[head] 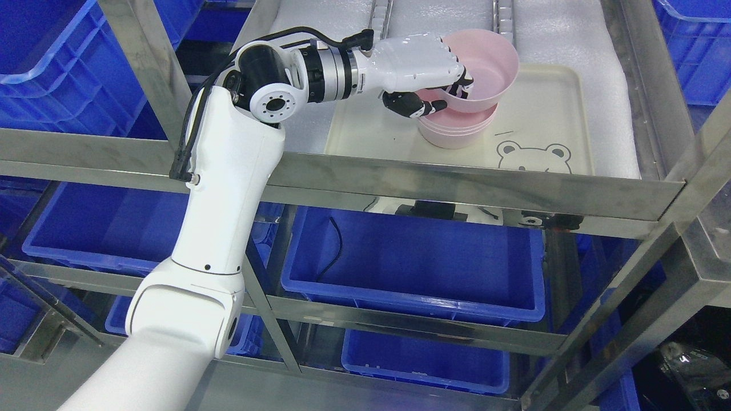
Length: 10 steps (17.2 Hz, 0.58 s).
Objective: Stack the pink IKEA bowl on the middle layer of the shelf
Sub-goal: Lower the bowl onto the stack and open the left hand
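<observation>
While our left hand (425, 71) clamps the tilted pink bowl (485, 71) by its near rim, we see the bowl stack (457, 130) directly beneath, mid-tray (548, 108).

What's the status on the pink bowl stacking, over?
Left hand shut on pink bowl, held tilted just above the bowl stack on the bear tray. Not seated yet. Right hand not in view. Nothing in the way.
</observation>
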Available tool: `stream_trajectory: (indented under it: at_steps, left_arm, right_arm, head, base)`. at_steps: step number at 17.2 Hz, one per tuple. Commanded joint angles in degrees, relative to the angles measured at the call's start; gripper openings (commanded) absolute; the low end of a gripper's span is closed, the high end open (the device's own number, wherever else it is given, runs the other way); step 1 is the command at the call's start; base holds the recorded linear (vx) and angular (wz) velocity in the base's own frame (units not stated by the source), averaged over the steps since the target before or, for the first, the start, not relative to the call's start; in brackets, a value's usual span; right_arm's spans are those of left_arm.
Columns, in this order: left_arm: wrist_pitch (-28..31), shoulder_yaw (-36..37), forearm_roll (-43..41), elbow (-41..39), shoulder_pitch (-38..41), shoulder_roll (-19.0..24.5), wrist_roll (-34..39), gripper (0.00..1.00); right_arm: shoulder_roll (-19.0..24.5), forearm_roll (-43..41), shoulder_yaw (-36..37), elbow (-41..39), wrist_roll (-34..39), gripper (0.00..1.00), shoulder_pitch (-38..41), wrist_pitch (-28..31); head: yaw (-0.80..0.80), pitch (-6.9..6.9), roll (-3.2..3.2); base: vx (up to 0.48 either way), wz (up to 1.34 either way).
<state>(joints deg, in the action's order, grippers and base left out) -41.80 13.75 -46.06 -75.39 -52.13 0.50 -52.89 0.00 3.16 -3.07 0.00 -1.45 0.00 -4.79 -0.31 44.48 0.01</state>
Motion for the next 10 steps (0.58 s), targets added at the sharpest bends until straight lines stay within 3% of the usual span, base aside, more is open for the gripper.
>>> stream_trajectory:
  at_steps: [1,10]
  left_arm:
    - [0.05,-2.76,0.27,-3.27,0.28,1.35,-0.54,0.03]
    - [-0.12,-1.97,3.70,-3.72,3.26,1.69,-1.34,0.04]
  right_arm:
    - [-1.00,0.00,-0.01,-1.00,-0.04,1.00,1.32,0.04]
    - [-1.00,0.00,-0.01,-1.00,-0.04,1.00,1.32,0.04]
  head:
    - [0.00,0.00,0.00]
    - [0.00,0.00,0.00]
  base:
    - [0.000,0.00]
    - [0.000,0.00]
